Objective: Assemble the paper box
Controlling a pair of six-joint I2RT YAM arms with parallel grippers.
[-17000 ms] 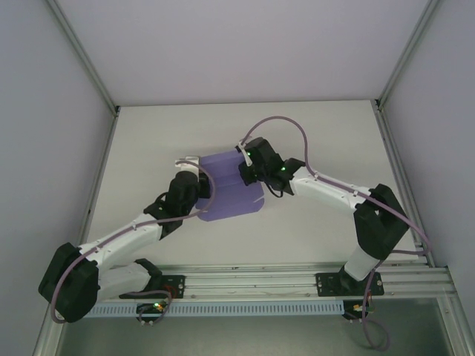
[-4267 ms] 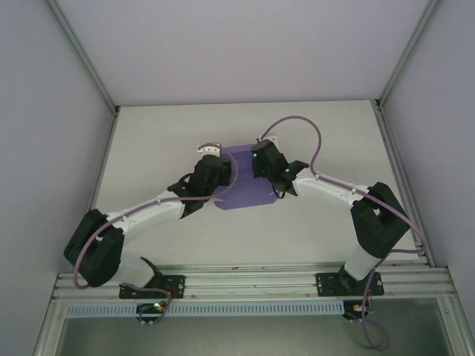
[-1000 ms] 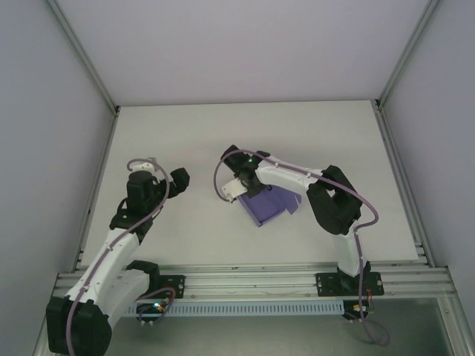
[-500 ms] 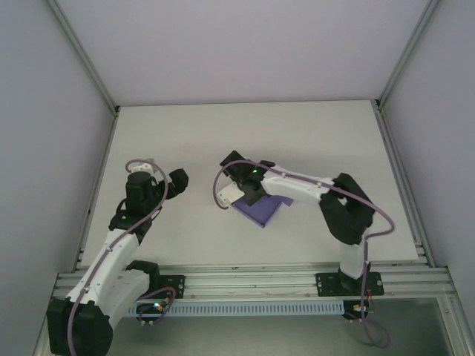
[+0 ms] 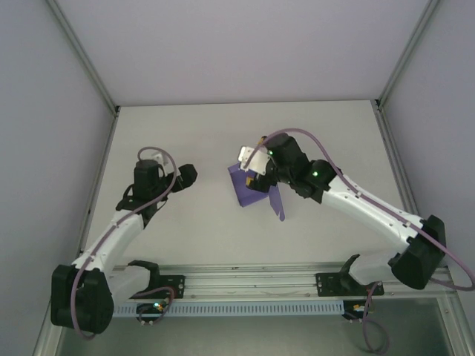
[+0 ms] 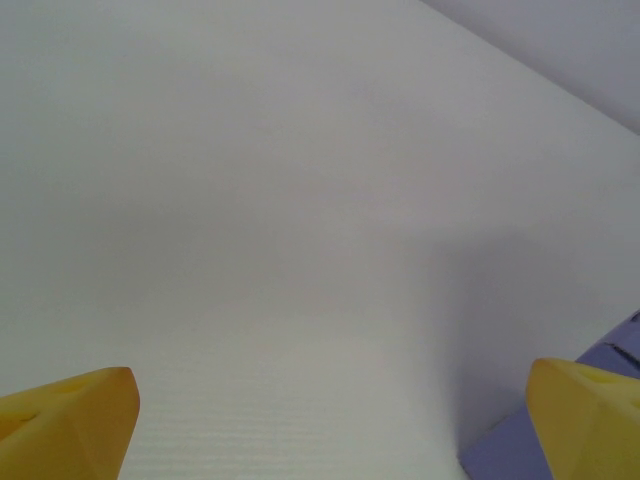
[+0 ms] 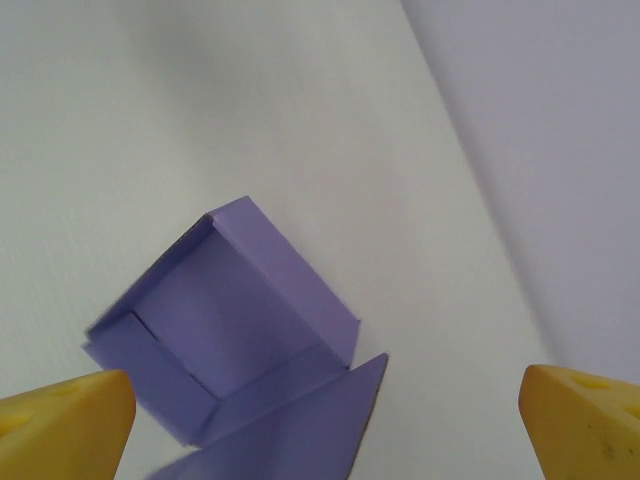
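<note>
The purple paper box [image 5: 243, 185] sits at the table's middle as an open tray with its walls folded up. In the right wrist view the paper box [image 7: 220, 330] shows its hollow inside, and its lid flap [image 7: 300, 430] stands up from the near wall. My right gripper [image 5: 257, 176] hangs over the box, open, with yellow fingertips [image 7: 585, 420] wide apart and nothing between them. My left gripper [image 5: 187, 175] is open to the left of the box, clear of it. A corner of the paper box [image 6: 500, 455] shows beside the left fingertips [image 6: 70, 420].
The white table [image 5: 193, 133] is walled by pale panels on three sides. An aluminium rail [image 5: 252, 282] with both arm bases runs along the near edge. Bare table lies behind the box and to either side.
The right arm swung its elbow out to the right and its gripper came over the box, which shifted toward the back with the lid flap now raised. The left gripper moved slightly right.
</note>
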